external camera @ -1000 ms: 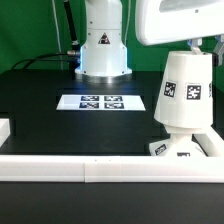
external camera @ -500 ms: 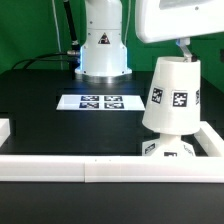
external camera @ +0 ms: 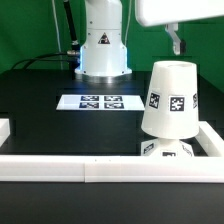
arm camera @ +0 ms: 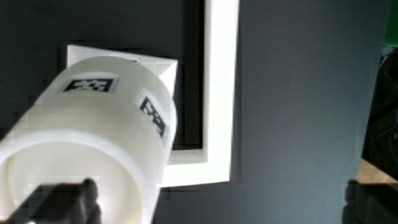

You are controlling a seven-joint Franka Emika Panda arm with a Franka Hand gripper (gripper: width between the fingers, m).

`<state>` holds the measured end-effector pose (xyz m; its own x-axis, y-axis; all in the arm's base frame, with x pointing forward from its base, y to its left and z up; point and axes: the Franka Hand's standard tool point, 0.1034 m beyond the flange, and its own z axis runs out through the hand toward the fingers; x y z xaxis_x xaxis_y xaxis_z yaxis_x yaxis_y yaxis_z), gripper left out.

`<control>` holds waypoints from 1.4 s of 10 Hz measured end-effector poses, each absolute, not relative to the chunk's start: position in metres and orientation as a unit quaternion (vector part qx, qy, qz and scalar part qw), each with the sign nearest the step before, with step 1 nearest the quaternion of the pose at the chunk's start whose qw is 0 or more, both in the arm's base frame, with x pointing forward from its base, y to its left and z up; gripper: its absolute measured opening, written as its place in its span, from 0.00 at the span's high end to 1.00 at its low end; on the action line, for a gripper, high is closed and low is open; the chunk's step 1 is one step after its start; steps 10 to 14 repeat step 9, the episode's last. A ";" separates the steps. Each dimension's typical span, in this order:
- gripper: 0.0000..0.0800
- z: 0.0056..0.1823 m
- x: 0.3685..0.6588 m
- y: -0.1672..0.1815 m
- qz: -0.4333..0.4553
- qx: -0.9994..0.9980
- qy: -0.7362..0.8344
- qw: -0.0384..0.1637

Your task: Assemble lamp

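The white cone shade [external camera: 170, 98] with square tags rests, slightly tilted, over the low tagged base [external camera: 165, 150] at the exterior view's right, by the front rail. The bulb is hidden under the shade. My gripper [external camera: 177, 42] hangs above the shade, apart from it, with only a finger showing at the top of the frame. In the wrist view the shade [arm camera: 98, 130] lies below, with a corner of the base [arm camera: 151, 68] past it. My gripper [arm camera: 217, 205] is open and empty, its dark fingertips [arm camera: 54, 205] wide apart.
A white rail [external camera: 90, 168] borders the black table at the front and the right; it also shows in the wrist view [arm camera: 222, 90]. The marker board [external camera: 101, 102] lies mid-table. The robot pedestal [external camera: 103, 50] stands behind it.
My gripper has let go of the shade and risen above it. The shade has dropped lower over the base and shifted toward the exterior view's left.
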<state>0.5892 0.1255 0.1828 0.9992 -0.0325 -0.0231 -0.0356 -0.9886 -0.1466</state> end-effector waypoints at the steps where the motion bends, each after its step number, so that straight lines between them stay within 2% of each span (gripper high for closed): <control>1: 0.13 0.187 0.588 0.129 0.008 -0.997 0.032 0.073; 14: 0.13 0.184 0.587 0.132 0.007 -0.997 0.039 0.069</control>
